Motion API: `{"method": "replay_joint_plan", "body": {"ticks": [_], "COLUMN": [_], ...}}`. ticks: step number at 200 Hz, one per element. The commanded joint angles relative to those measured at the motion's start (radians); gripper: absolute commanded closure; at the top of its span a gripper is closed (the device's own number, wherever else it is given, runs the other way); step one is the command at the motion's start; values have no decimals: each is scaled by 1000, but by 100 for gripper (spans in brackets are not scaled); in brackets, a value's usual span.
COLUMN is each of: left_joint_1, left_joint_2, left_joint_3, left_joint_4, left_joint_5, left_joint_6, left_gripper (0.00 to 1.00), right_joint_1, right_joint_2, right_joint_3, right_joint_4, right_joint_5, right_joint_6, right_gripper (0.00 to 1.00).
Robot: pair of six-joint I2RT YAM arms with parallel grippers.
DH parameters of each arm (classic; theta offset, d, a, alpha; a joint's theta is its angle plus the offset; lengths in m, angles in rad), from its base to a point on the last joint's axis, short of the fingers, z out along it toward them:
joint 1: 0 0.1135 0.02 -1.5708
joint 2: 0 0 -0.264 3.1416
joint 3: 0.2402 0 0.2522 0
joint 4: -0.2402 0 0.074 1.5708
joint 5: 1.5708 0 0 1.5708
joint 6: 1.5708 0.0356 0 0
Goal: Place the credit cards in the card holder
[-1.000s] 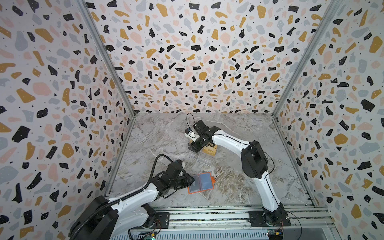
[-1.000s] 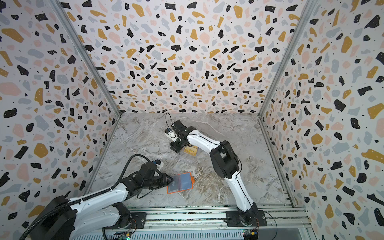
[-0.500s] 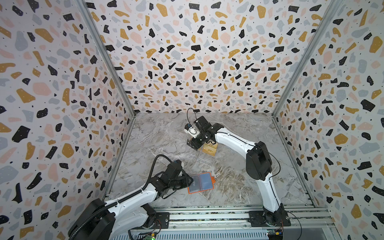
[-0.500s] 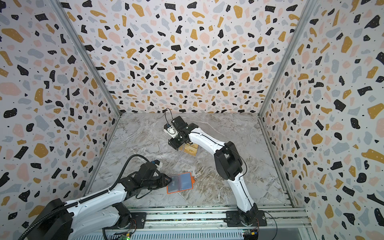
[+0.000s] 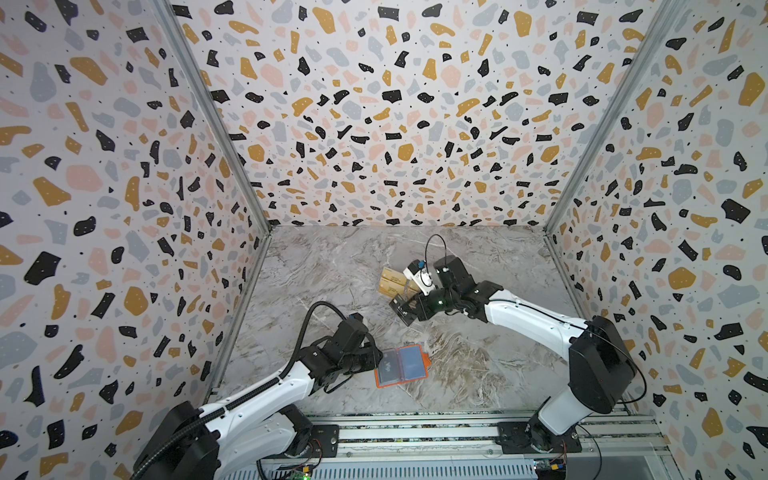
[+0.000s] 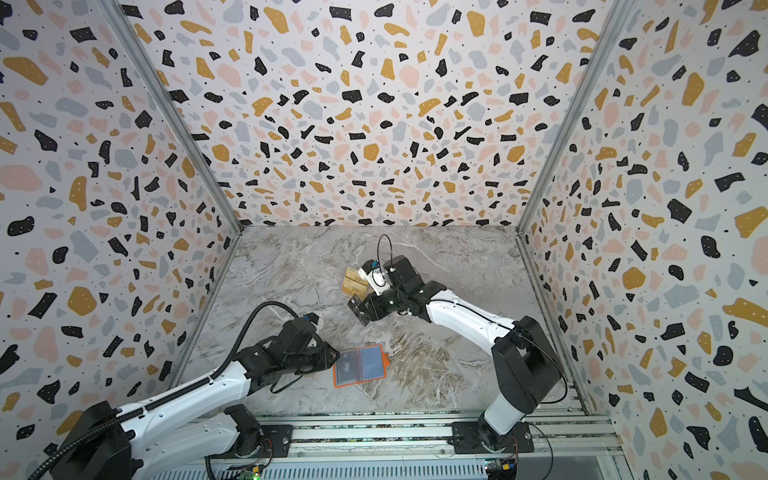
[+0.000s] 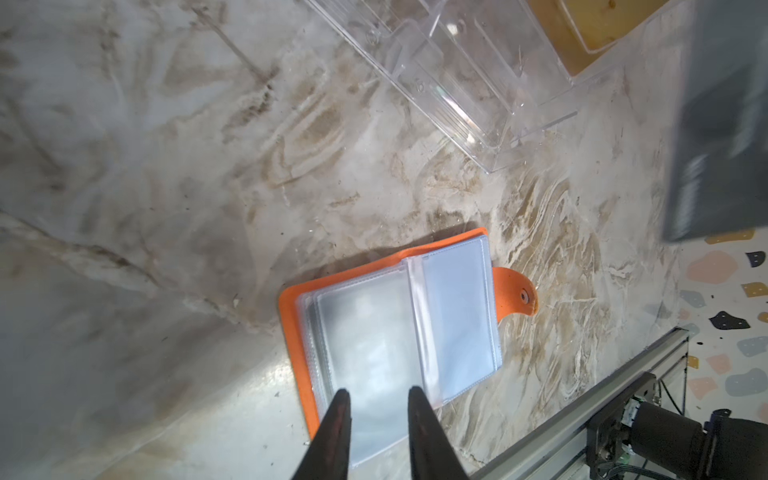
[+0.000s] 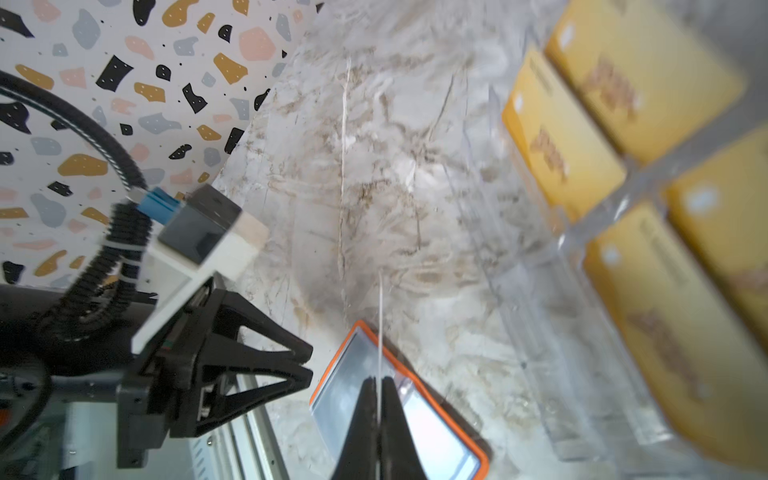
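Where the left arm lies low along the front of the surface [image 5: 332, 270], entries run as follows.

1. Left pincer [image 7: 376, 395]: jaws a little apart, tips over the left sleeve stack. Whether they touch it cannot be told.
2. Card holder [image 5: 401, 365]: orange, lying open and flat near the front rail, snap tab outward. A card with "Vip" lettering shows through its left sleeve in a top view.
3. Right pincer [image 5: 409, 309]: pressed together on a black card [image 5: 404, 312]. The forearm reaches in from the right and the wrist is turned so the card sits edge-on to its own camera. It hangs between holder and stand.
4. Clear acrylic stand [image 7: 457, 83]: holds the gold cards [image 8: 561, 145].

Handling note, as judgement: carry the card down to an empty sleeve mouth at a shallow angle, squared to the opening. The left pincer should steady the pages so the holder does not slide.
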Motion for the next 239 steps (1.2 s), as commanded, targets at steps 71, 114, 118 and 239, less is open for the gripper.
{"method": "replay_joint_plan", "body": {"ticks": [71, 114, 118, 239], "left_joint_1": [-122, -122, -122, -129], "left_joint_2": [91, 109, 114, 164], "left_joint_3": [27, -9, -10, -74], "left_joint_4": [22, 116, 122, 123], "left_joint_5": [-179, -136, -134, -111], "left_joint_6": [-134, -143, -141, -119], "left_gripper": [82, 85, 85, 94], "right_joint_1": [14, 50, 50, 75], "right_joint_2": [-58, -19, -16, 34], "right_joint_3": [-389, -419, -421, -457], "right_joint_4": [477, 544, 551, 594], "right_joint_5": [-168, -172, -173, -140], "right_joint_6": [365, 406, 409, 446], "right_gripper": [100, 100, 100, 100]}}
